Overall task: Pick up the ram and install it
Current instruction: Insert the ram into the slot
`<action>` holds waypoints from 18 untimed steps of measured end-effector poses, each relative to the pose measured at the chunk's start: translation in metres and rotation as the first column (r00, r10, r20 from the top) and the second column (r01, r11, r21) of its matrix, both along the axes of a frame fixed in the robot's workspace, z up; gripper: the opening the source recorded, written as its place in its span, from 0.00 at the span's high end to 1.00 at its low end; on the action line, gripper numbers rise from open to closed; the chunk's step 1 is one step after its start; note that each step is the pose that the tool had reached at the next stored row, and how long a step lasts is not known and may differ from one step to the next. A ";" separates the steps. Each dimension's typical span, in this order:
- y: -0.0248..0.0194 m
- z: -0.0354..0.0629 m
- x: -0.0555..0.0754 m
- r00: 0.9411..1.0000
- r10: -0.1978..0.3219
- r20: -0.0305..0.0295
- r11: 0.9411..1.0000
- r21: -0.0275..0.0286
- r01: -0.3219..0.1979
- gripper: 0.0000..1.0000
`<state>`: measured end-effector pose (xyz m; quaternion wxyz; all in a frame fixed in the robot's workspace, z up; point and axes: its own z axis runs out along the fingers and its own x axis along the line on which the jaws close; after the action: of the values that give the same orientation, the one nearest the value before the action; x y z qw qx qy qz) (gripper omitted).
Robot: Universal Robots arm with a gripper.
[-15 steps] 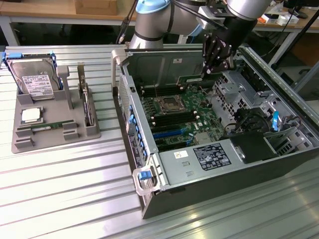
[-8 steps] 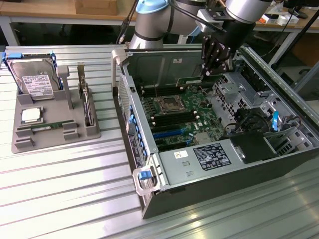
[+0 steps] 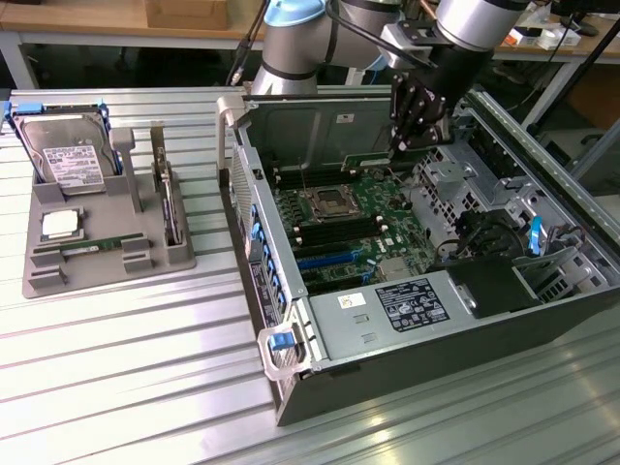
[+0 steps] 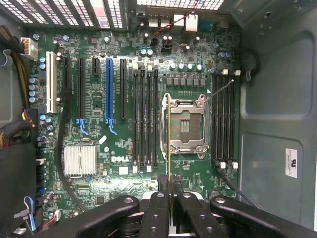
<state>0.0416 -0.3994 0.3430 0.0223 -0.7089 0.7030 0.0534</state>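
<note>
Black gripper point(image 4: 170, 198) clamped on long thin green RAM stick point(image 4: 169, 139), edge-down above green motherboard point(image 4: 128, 179) centre. Long axis parallel w/ black DIMM slots point(image 4: 148, 119) just beside, over silver CPU socket point(image 4: 187, 124) edge.

Your exterior view looks down at a slant from well back on the open computer case point(image 3: 436, 373). Your wrist view faces straight down, near the motherboard point(image 4: 124, 148), which both share.

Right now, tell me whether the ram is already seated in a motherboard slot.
No, the pincer grips the ram edge-on, clear above the motherboard.
</note>
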 end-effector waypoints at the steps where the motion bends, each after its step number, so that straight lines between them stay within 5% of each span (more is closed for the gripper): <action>1: 0.0000 -0.0004 0.000 1.000 0.000 0.000 1.000 0.000 0.000 0.88; 18: 0.0000 -0.0156 0.000 1.000 0.000 0.000 1.000 0.000 0.000 0.88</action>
<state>0.0416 -0.3995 0.3274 0.0223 -0.7089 0.7030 0.0534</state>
